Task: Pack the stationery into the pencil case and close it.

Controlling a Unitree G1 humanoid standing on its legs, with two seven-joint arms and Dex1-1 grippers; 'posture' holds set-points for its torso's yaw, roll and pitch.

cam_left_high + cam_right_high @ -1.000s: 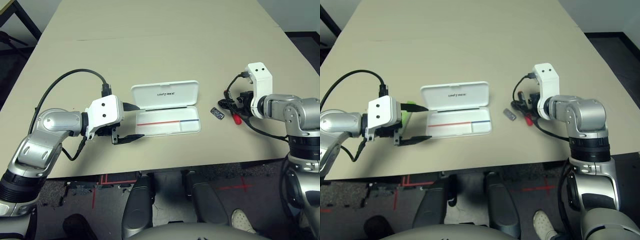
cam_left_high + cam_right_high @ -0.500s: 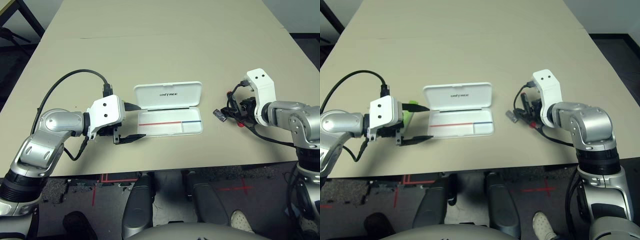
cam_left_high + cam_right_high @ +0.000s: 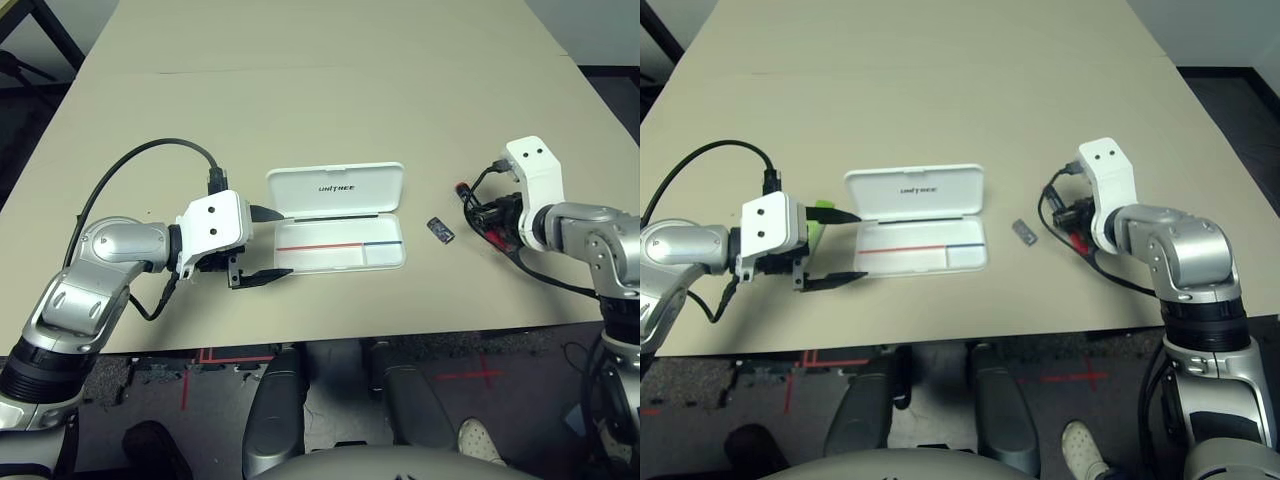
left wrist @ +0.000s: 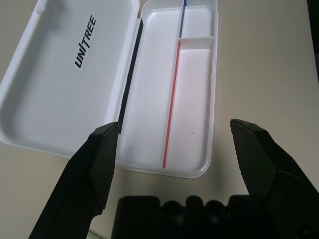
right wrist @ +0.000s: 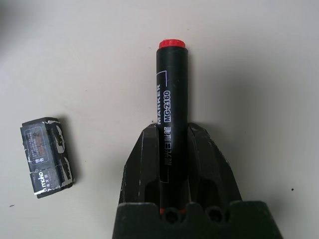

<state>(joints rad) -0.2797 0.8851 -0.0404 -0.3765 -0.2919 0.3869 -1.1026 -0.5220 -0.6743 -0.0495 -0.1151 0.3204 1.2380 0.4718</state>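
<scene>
Right gripper (image 5: 172, 149) is pinched on the marker (image 5: 171, 99), well right of the case (image 3: 338, 230); the marker's long axis runs along the fingers; the left gripper (image 4: 182, 149) is spread at the case's left end.

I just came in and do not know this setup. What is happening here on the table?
A humanoid robot is packing stationery into a pencil case, which lies open and has nothing in it yet. Its right gripper has its jaws shut on the black marker. A small dark piece lies on the table between case and marker. The left gripper waits open at the case's end, beside a green highlighter.
</scene>
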